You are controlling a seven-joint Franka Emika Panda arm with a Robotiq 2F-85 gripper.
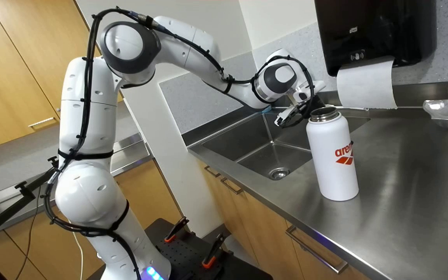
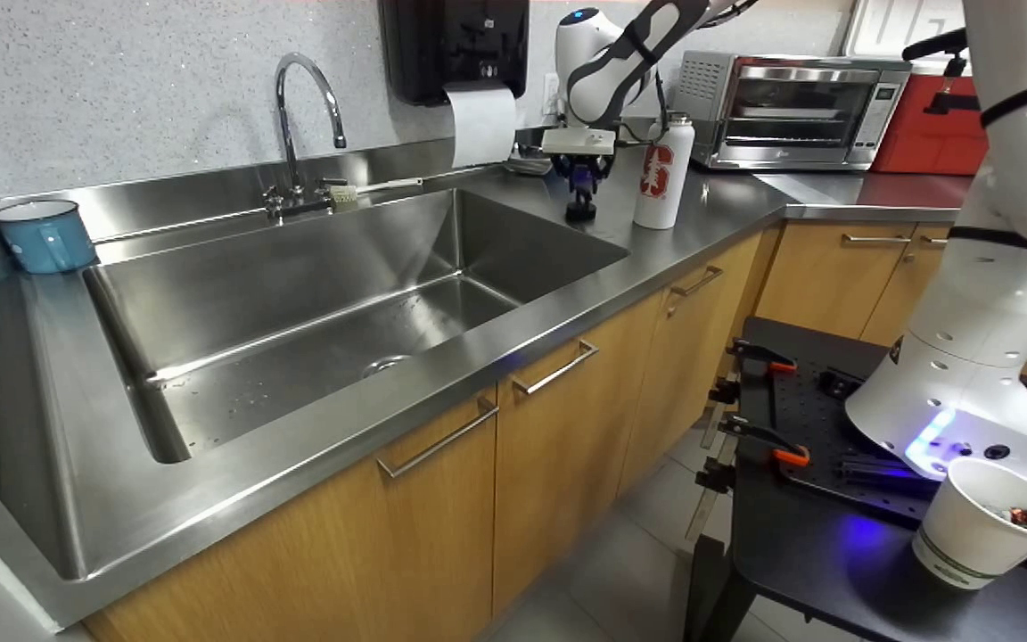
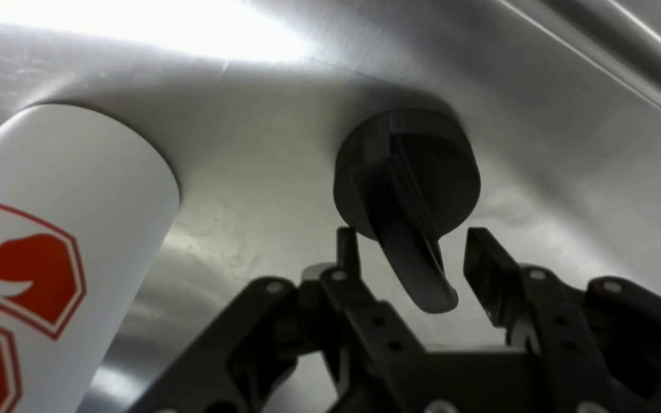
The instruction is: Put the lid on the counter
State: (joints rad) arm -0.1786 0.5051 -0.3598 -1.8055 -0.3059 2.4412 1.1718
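- Resting on the counter, in the wrist view, is the lid, its long handle slanting toward the gripper and ending between fingers that stand apart, seemingly clear of it.
- In an exterior view, the lid sits directly below the gripper, between sink and white bottle.
- In an exterior view, the bottle's mouth is uncapped; I can't make out the lid. Backing off along the handle's line probably suits next.

1. In an exterior view, back left corner of the bench: a mug.
2. Right of it: the sink, with the tap behind.
3. On the bench, right of the sink: the lid, beneath the gripper.
4. Right again, nearer the front edge: the bottle.
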